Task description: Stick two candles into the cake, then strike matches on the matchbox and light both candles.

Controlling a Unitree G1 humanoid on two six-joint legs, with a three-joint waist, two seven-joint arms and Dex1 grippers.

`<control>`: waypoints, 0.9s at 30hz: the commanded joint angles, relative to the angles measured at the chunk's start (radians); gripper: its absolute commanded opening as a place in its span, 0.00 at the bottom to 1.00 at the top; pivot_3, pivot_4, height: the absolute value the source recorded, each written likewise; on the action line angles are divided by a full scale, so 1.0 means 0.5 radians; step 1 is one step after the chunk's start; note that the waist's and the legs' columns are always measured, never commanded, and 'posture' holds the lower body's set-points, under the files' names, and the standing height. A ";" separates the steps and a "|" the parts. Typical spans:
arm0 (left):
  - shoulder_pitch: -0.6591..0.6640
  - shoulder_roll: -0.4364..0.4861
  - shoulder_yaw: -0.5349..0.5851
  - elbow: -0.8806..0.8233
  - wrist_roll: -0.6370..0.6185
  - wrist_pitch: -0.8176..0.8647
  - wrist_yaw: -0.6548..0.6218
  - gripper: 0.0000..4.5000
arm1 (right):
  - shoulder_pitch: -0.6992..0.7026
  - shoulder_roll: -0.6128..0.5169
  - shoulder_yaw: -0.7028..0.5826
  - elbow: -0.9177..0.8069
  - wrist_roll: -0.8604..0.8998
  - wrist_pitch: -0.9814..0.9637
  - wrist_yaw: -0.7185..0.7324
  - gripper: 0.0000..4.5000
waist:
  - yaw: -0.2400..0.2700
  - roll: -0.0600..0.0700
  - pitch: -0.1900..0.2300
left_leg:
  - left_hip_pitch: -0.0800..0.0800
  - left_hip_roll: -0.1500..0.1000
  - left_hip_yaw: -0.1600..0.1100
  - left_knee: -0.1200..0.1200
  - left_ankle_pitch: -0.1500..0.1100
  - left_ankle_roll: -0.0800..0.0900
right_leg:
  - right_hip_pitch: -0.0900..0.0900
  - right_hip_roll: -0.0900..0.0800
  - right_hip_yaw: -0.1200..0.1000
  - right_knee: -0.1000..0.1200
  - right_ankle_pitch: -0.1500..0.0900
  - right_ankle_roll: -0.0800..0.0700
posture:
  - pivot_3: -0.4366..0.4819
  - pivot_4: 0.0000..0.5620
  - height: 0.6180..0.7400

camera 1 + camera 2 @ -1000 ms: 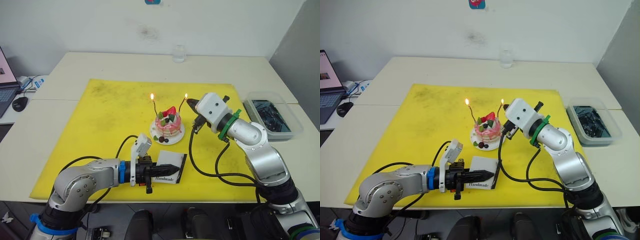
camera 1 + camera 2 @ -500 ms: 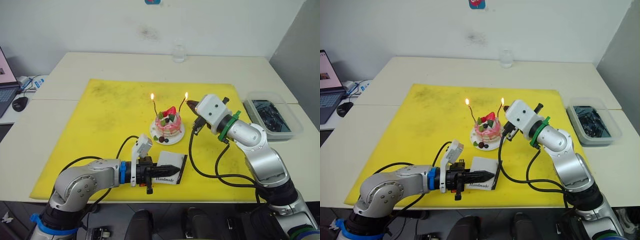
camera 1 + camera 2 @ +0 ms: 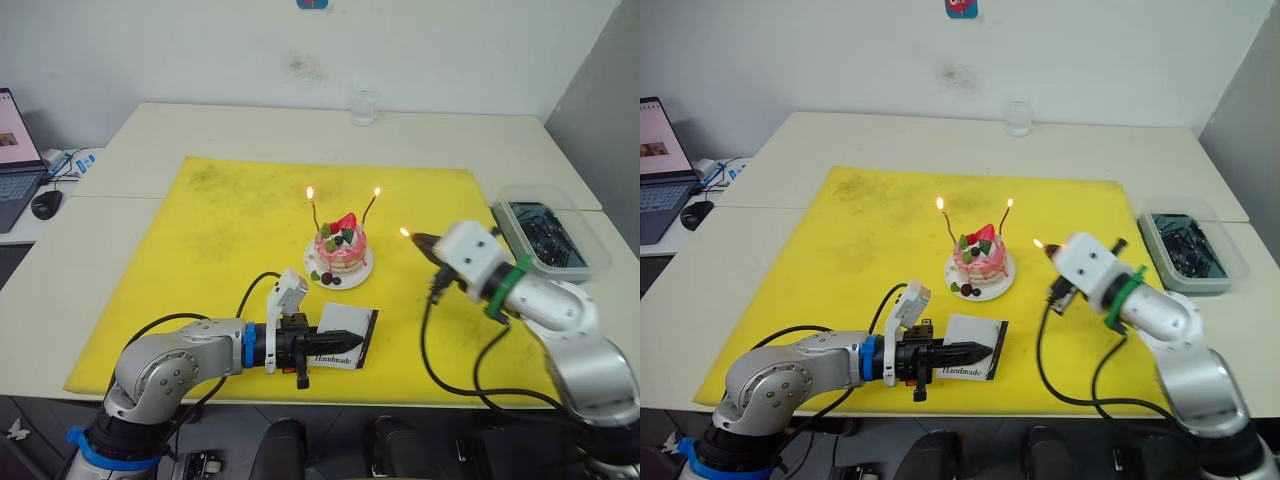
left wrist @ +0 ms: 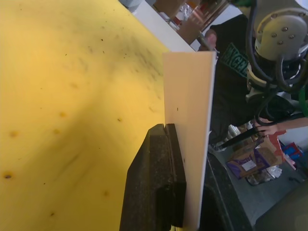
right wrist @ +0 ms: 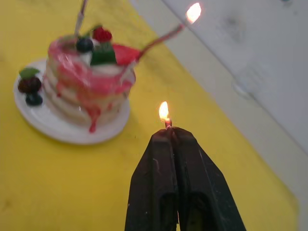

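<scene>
The pink-and-white cake [image 3: 340, 247] sits on its white plate [image 3: 355, 277] in the middle of the yellow mat. Two thin candles stand in it, the left candle [image 3: 314, 212] and the right candle [image 3: 371, 207], both burning at the tip. My right gripper [image 3: 418, 239] is to the right of the cake, apart from it, shut on a match [image 5: 168, 123] that burns with a small flame. My left gripper [image 3: 345, 342] lies low at the mat's front, shut on the white matchbox [image 3: 348, 339], which stands on edge in the left wrist view [image 4: 190, 125].
The yellow mat [image 3: 220, 240] covers the table's middle. A clear bin [image 3: 545, 232] of dark items stands at the right edge. A glass [image 3: 363, 106] is at the far side. A laptop [image 3: 18, 150] and mouse [image 3: 45, 204] lie at the left.
My right gripper has pulled back from the right candle toward the right and nearer, still carrying the burning match. The left arm holds still with the matchbox. The camera shifted slightly.
</scene>
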 commanded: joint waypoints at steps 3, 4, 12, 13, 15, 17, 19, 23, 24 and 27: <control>0.015 -0.075 -0.044 -0.056 -0.001 -0.037 0.008 0.00 | 0.012 0.057 -0.649 0.086 0.131 0.308 -0.160 0.00 | -0.006 0.000 0.000 | 0.002 0.000 0.002 0.001 0.000 0.000 | 0.000 0.000 0.002 0.000 0.002 0.001 | 0.48 0.27 1.00; 0.015 -0.089 -0.056 -0.056 0.003 -0.037 0.010 0.00 | -0.002 0.068 -0.718 0.144 0.142 0.328 -0.191 0.00 | -0.007 0.000 0.000 | 0.002 0.000 0.001 0.001 0.000 0.000 | 0.001 0.000 0.002 0.001 0.002 0.001 | 0.48 0.27 1.00; -0.028 -0.204 -0.128 -0.014 0.041 -0.057 0.045 0.00 | -0.147 0.046 -0.908 0.753 0.182 0.240 -0.362 0.00 | -0.011 0.001 0.000 | 0.001 -0.002 0.002 0.000 0.000 0.000 | 0.000 0.005 0.002 0.000 0.002 0.000 | 0.48 0.27 1.00; -0.028 -0.217 -0.128 -0.011 0.047 -0.063 0.052 0.00 | -0.147 0.031 -0.900 0.822 0.176 0.190 -0.366 0.00 | -0.011 0.001 0.000 | 0.001 -0.003 0.003 0.000 0.000 0.000 | 0.000 0.006 0.002 0.000 0.002 0.000 | 0.48 0.27 1.00; -0.023 -0.237 -0.126 -0.012 0.059 -0.067 0.064 0.00 | -0.148 -0.001 -0.871 0.936 0.150 0.110 -0.387 0.00 | -0.011 0.001 0.000 | 0.001 -0.003 0.004 0.000 0.000 0.000 | 0.000 0.007 0.003 0.000 0.001 0.000 | 0.48 0.27 1.00; -0.019 -0.254 -0.124 -0.017 0.062 -0.063 0.077 0.00 | -0.160 -0.027 -0.838 1.038 0.132 0.027 -0.402 0.00 | -0.012 0.002 -0.001 | 0.001 -0.003 0.004 0.000 0.000 0.000 | 0.000 0.009 0.004 0.000 0.001 0.000 | 0.48 0.27 1.00; -0.017 -0.267 -0.123 -0.023 0.060 -0.057 0.091 0.00 | -0.181 -0.029 -0.812 1.143 0.128 -0.076 -0.421 0.00 | -0.013 0.002 -0.001 | 0.001 -0.003 0.004 0.000 0.000 0.000 | 0.000 0.009 0.004 0.000 0.001 0.000 | 0.48 0.27 1.00; -0.023 -0.295 -0.122 -0.030 0.052 -0.039 0.126 0.00 | -0.247 -0.008 -0.762 1.357 0.120 -0.262 -0.485 0.10 | -0.015 0.002 -0.001 | 0.002 -0.003 0.004 0.001 0.000 0.001 | 0.000 0.011 0.005 0.001 0.002 0.001 | 0.48 0.27 1.00; -0.024 -0.296 -0.119 -0.028 0.050 -0.036 0.130 0.00 | -0.256 -0.007 -0.746 1.396 0.124 -0.300 -0.487 0.14 | -0.015 0.002 -0.001 | 0.002 -0.003 0.004 0.001 0.000 0.000 | 0.000 0.011 0.005 0.001 0.002 0.001 | 0.48 0.27 1.00; -0.036 -0.300 -0.116 -0.022 0.047 -0.026 0.144 0.00 | -0.277 -0.013 -0.740 1.494 0.133 -0.412 -0.518 0.36 | -0.013 0.002 -0.001 | 0.001 -0.003 0.005 0.001 0.000 0.000 | 0.000 0.012 0.005 0.001 0.002 0.001 | 0.48 0.27 1.00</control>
